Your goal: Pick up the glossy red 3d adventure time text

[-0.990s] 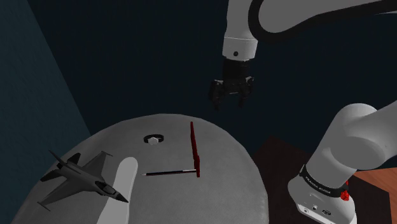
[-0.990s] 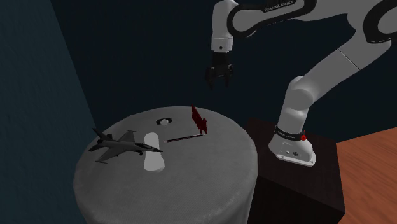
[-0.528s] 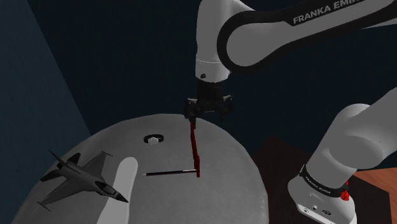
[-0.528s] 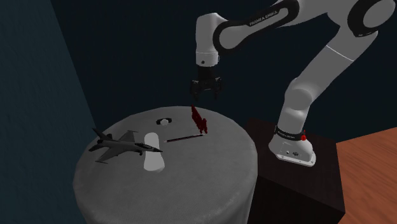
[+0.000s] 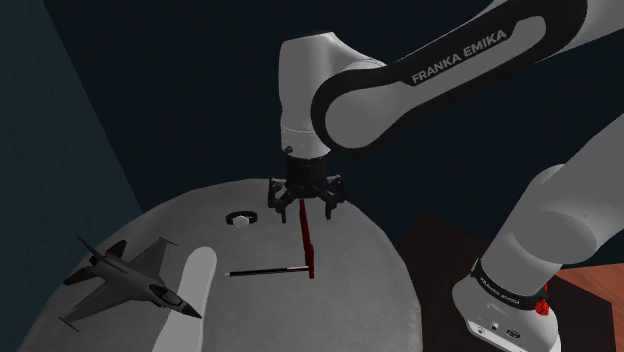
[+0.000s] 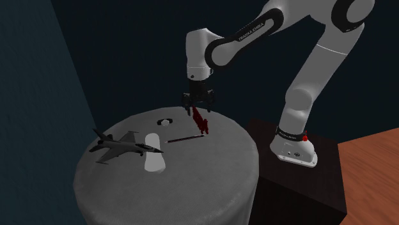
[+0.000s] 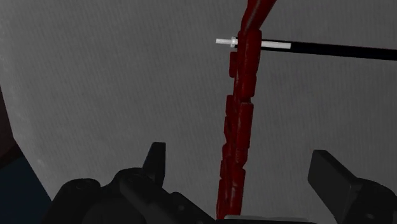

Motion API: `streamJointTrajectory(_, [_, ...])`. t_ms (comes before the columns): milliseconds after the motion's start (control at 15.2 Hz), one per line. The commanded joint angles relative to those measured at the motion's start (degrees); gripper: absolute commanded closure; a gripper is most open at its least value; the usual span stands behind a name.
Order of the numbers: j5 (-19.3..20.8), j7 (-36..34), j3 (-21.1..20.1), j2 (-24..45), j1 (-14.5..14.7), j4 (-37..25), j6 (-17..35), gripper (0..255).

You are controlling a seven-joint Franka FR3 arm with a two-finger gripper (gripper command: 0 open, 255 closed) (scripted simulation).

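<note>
Red text (image 5: 309, 250) stands on edge inside the spread end effector (image 5: 304, 208), wrist pointing straight down

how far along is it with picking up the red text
Done: the gripper sits low over one end of the red text, lined up with it. In hand: its open fingers stand either side of the text without touching it, so nothing is held. Left: shut on the text and lift it off the grey table, where it rests now.
</note>
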State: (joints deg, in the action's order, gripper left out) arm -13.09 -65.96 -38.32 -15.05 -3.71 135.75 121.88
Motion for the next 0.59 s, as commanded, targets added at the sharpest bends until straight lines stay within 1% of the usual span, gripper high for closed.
streamJointTrajectory(0, [0.5,-0.6,-0.6,1.3,-0.2,0.8,2.0,0])
streamJointTrajectory(132, [0.8,-0.8,-0.9,2.1,-0.3,1.4,3.3,0])
streamJointTrajectory(264, [0.8,-0.8,-0.9,2.1,-0.3,1.4,3.3,0])
streamJointTrajectory(330, [0.7,-0.8,-0.9,2.0,-0.2,1.5,3.4,255])
streamJointTrajectory(528, [0.7,-0.8,-0.9,2.0,-0.2,1.5,3.4,255])
